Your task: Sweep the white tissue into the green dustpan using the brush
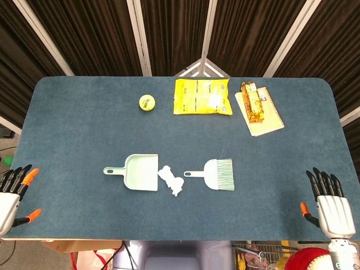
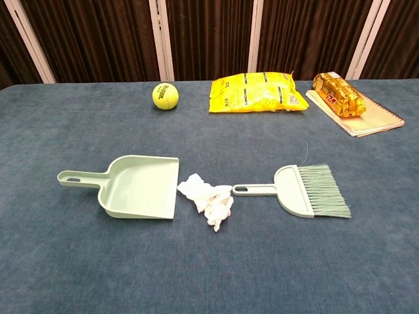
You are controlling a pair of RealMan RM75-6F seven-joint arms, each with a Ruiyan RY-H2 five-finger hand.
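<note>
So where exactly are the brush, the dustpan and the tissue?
brush (image 2: pixel 293 190): chest view, on its plastic back.
dustpan (image 2: pixel 139 187): chest view, on its scoop floor.
tissue (image 1: pixel 171 179): head view, on its crumpled middle.

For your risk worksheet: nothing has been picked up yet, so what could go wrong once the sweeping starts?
1. The dustpan lies loose on the table; unless held, a brush push could slide it away.
2. The brush points its handle at the tissue, so it needs turning after pickup.
3. The light, crumpled tissue may roll aside past the pan's mouth.
</note>
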